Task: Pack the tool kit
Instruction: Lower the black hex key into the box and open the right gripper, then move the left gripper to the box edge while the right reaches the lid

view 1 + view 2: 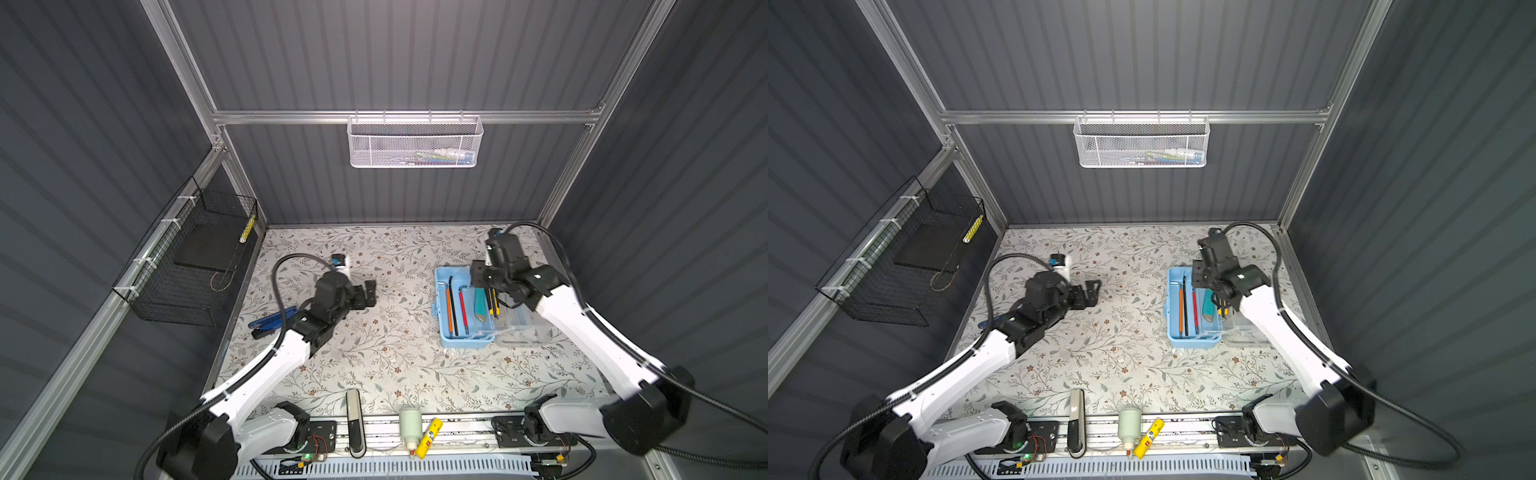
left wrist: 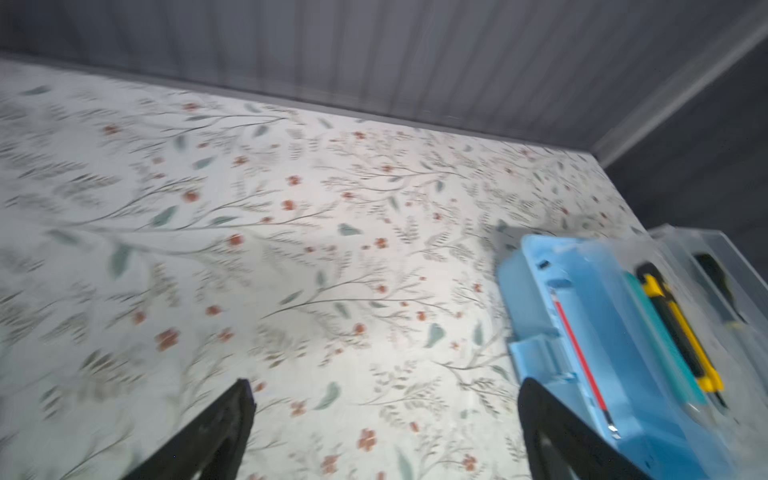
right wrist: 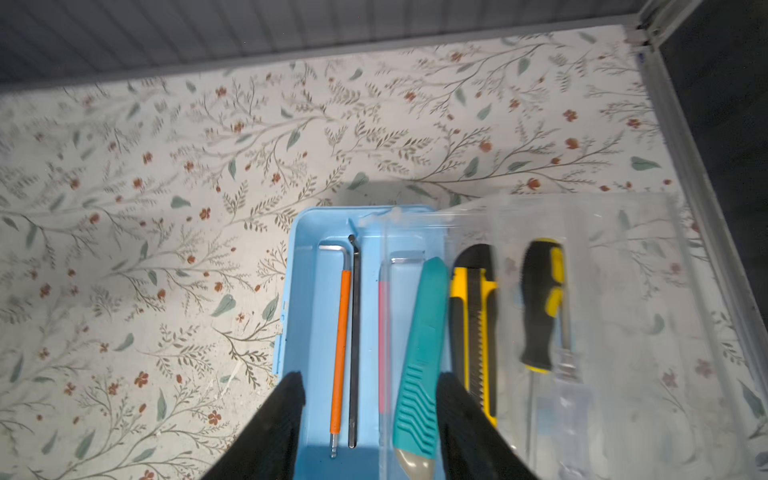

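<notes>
The floral tabletop [image 1: 374,353] carries little near the work: blue-handled pliers [image 1: 270,322] lie at the left, partly covered by the left arm; a white mesh basket [image 1: 415,141] hangs on the back rail and a black wire basket [image 1: 191,257] on the left wall, both well apart from the tool kit [image 1: 465,338]; the tool kit sits on the right half of the table, open, its long axis running from the back wall toward the near edge in both top views; a small latch tab juts from the long side facing the left arm, and the clear lid [image 3: 623,311] is swung over to the opposite side; inside, lengthwise, lie an orange hex key [image 3: 340,353], a black hex key [image 3: 354,353], a red hex key [image 3: 382,332], a teal utility knife [image 3: 422,361] and a yellow utility knife [image 3: 473,332]; a screwdriver [image 3: 540,303] lies in the open lid; the right gripper [image 3: 372,380] hangs over the box with fingers apart, clamping nothing, and its arm covers the kit's far end from above; the left gripper [image 2: 386,384] hovers over bare table to the kit's left, fingers spread wide and empty; the left wrist view is motion-blurred and cuts off the kit's near end.
</notes>
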Controlling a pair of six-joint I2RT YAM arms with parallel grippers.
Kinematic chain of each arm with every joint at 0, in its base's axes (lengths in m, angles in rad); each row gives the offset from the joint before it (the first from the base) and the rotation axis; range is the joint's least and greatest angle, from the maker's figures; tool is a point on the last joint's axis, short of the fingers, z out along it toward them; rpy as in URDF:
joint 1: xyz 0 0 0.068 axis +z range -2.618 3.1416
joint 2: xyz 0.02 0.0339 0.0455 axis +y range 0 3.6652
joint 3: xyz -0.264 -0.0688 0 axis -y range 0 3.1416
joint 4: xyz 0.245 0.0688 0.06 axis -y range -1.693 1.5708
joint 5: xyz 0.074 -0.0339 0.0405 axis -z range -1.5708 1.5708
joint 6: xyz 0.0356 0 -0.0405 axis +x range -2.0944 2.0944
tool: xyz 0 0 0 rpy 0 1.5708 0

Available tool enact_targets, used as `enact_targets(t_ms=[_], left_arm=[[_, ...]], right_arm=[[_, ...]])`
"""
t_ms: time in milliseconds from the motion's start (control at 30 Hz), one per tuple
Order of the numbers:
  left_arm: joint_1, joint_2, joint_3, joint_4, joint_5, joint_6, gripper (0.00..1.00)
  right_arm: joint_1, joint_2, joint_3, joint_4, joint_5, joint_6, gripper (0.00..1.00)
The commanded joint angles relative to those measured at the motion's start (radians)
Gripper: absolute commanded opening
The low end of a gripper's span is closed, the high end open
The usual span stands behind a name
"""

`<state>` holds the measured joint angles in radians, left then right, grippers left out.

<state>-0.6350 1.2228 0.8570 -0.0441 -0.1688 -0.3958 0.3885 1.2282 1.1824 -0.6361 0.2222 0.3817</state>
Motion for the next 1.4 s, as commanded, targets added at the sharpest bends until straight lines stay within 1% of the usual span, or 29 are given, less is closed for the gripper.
enact_targets(t_ms=[0, 100, 233, 300, 333, 367, 467, 533, 700, 800, 1033, 1100, 1233, 1267, 1367], left_arm=[[-0.1, 0.179, 0.133, -0.012, 0.022, 0.019, 0.99], [-0.137, 0.346, 0.282, -0.065, 0.017, 0.017, 0.99], [-0.161, 0.539, 0.468, -0.159, 0.038, 0.031, 0.99], [-0.171, 0.609, 0.535, -0.205, 0.031, 0.038, 0.99], [-0.173, 0.639, 0.546, -0.213, 0.047, 0.038, 0.99], [-0.175, 0.659, 0.59, -0.215, 0.06, 0.038, 0.99], [-0.184, 0.709, 0.614, -0.208, 0.089, 0.031, 0.98], [-0.19, 0.74, 0.637, -0.232, 0.099, 0.031, 0.96], [-0.211, 0.785, 0.663, -0.283, 0.106, 0.045, 0.95], [-0.216, 0.809, 0.683, -0.336, 0.095, 0.049, 0.93], [-0.214, 0.799, 0.658, -0.415, -0.019, 0.072, 0.91], [-0.209, 0.784, 0.632, -0.425, -0.048, 0.072, 0.9], [-0.174, 0.737, 0.567, -0.422, -0.051, 0.049, 0.88], [-0.16, 0.722, 0.517, -0.422, -0.044, 0.039, 0.87], [-0.128, 0.667, 0.44, -0.418, -0.054, 0.024, 0.84]], right_arm=[[-0.105, -0.136, -0.118, -0.03, -0.073, 0.021, 0.56], [-0.22, -0.26, -0.181, -0.028, -0.161, 0.049, 0.59], [-0.314, -0.355, -0.232, -0.009, -0.245, 0.068, 0.6], [-0.346, -0.374, -0.237, -0.019, -0.261, 0.058, 0.62], [-0.361, -0.381, -0.239, -0.03, -0.269, 0.051, 0.62], [-0.374, -0.388, -0.24, -0.037, -0.277, 0.043, 0.63], [-0.404, -0.414, -0.253, -0.055, -0.286, 0.026, 0.63], [-0.422, -0.428, -0.263, -0.067, -0.288, 0.02, 0.64], [-0.457, -0.432, -0.286, -0.083, -0.265, -0.001, 0.65], [-0.484, -0.423, -0.287, -0.076, -0.283, -0.006, 0.65], [-0.504, -0.357, -0.254, -0.057, -0.33, -0.025, 0.66], [-0.505, -0.34, -0.249, -0.043, -0.348, -0.029, 0.66], [-0.505, -0.309, -0.238, -0.023, -0.385, -0.035, 0.66], [-0.505, -0.299, -0.235, -0.018, -0.397, -0.039, 0.66], [-0.505, -0.272, -0.23, -0.003, -0.435, -0.051, 0.65]])
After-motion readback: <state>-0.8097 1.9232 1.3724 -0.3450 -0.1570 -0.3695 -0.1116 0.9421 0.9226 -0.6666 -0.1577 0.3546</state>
